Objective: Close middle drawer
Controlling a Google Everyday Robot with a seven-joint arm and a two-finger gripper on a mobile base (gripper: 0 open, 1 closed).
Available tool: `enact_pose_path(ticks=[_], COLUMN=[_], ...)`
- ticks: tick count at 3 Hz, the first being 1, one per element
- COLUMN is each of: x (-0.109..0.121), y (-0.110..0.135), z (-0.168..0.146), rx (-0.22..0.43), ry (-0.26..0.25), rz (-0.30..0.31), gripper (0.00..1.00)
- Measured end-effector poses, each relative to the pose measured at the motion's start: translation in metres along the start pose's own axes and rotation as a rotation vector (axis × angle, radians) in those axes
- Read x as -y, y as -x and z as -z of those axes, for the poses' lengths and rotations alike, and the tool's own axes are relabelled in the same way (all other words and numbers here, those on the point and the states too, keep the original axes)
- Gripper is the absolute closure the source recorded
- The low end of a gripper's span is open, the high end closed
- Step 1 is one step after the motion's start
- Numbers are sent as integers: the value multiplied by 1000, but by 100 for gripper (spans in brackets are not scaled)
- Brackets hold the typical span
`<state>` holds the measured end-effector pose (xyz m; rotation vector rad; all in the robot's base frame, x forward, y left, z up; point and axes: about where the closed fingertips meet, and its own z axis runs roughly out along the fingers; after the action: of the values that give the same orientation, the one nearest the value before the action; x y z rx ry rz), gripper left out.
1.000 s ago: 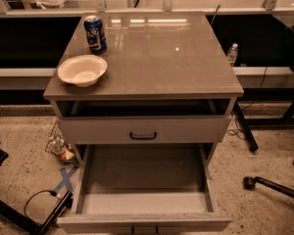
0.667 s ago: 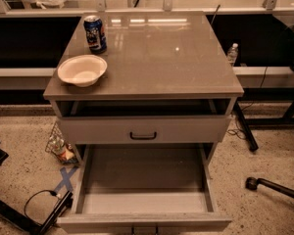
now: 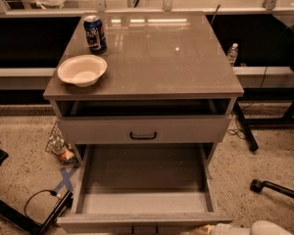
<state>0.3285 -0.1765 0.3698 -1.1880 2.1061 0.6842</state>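
I see the middle drawer [image 3: 144,176] pulled far out of the cabinet [image 3: 161,53] at lower centre of the frame, its grey tray bare and its front edge along the bottom border. The gripper [image 3: 213,229] sits at the bottom edge right of centre, just beside that front's right end; I cannot tell its state. Above, the upper drawer front [image 3: 186,129] shows a black handle [image 3: 143,135]. A blue soda can [image 3: 95,33] and white bowl [image 3: 82,70] stand on the top's left side

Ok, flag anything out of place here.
The middle drawer hangs pulled far out, empty; the upper drawer is shut. The hand is at the bottom edge, near the middle drawer's front right corner.
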Motion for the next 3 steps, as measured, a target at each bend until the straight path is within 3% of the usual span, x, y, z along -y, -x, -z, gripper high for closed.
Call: enact_pose_path(ticks=[1,2,3], x=[22,22,47], y=[15,15,38], z=[-9,-9,-19], rx=[18,19,32], ry=[-12,-12,-24], rz=[32,32,71], gripper=[100,100,100])
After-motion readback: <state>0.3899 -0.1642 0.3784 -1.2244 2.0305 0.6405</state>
